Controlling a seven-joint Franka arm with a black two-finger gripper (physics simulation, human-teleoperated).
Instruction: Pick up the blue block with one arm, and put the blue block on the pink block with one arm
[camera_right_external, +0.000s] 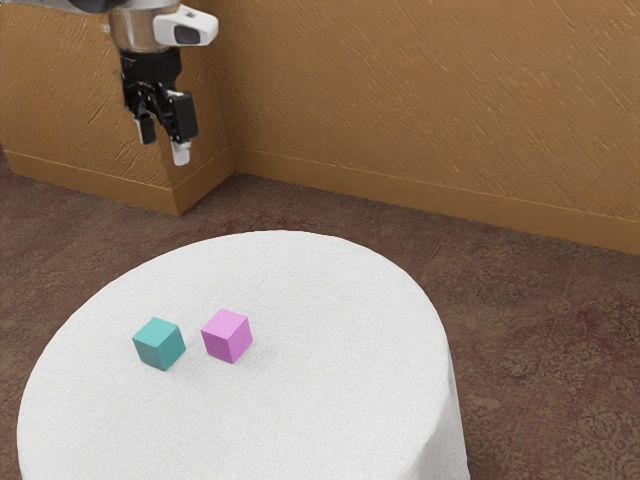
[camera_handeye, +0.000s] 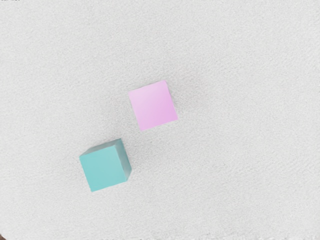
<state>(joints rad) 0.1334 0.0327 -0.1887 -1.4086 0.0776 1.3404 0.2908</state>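
A teal-blue block (camera_right_external: 159, 343) rests on the round white table (camera_right_external: 330, 300), toward the exterior view's left. Just to its right, a small gap away, sits the pink block (camera_right_external: 227, 335). My gripper (camera_right_external: 163, 143) hangs high above the table at the upper left, well clear of both blocks, open with nothing between its fingers. Looking straight down, the wrist view shows the blue block (camera_handeye: 105, 166) and the pink block (camera_handeye: 153, 105) lying apart on the white cloth (camera_handeye: 240, 165).
A brown patterned floor (camera_right_external: 540, 320) surrounds the table, and a tan wall (camera_right_external: 420, 90) with a baseboard runs behind it. White cloth extends all around the two blocks.
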